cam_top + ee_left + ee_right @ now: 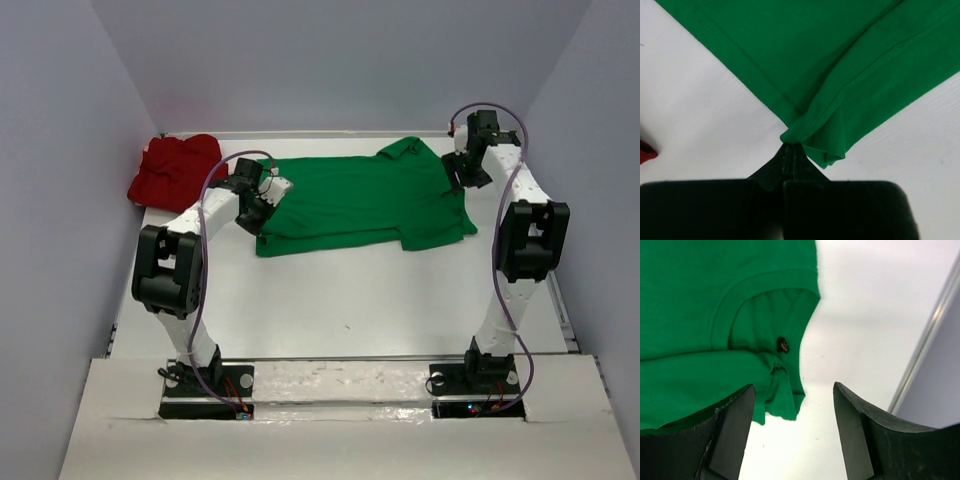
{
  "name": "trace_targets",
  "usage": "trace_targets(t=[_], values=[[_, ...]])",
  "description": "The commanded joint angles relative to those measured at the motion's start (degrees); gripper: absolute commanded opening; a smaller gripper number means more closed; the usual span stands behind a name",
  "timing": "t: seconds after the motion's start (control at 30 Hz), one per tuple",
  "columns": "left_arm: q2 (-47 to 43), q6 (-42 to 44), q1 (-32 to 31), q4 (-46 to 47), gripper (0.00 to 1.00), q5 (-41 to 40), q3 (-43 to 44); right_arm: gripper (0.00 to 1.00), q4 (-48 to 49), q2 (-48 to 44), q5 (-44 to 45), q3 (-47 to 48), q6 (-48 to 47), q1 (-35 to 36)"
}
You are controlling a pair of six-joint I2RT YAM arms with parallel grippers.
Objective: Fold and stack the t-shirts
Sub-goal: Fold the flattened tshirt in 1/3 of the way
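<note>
The white desk (350, 310) carries the green t-shirt (360, 200) across its far half. Its long axis runs left to right, collar toward the right and hem toward the left. The red t-shirt (175, 170) sits bunched in the far left corner. The left tool (790, 155) pinches the green hem corner, while the right tool (794, 400) hangs spread by the collar, holding nothing. I'd judge the green fold is in hand, and next the right side needs a grip.

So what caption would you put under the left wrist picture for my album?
Left claw pinched shut on a hemmed corner of the green t-shirt, with the white table beneath.
</note>
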Motion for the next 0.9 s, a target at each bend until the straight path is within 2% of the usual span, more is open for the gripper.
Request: trace_targets(t=[0.0,0.3,0.77,0.8,0.87], values=[[3.0,2.1,-0.3,1.1,0.00,-0.9,3.1,0.69,0.1,-7.2,-1.1,-1.0,1.1,-0.3],[8.8,2.8,-0.2,0.0,0.00,-3.5,9.8,0.70,-0.2,-12.0,1.0,-5.8,0.2,-0.3],[7.9,1.3,-0.6,-0.2,0.00,-16.1,7.2,0.70,-4.1,-13.1,-2.1,-6.7,-0.3,-0.3],[7.7,1.2,-0.7,-0.2,0.02,-16.2,6.4,0.70,-4.3,-13.3,-2.2,-7.0,-0.4,-0.3],[7.7,1.2,-0.9,-0.2,0.19,-15.9,5.9,0.70,-4.5,-14.0,-2.4,-7.3,-0.5,-0.3]])
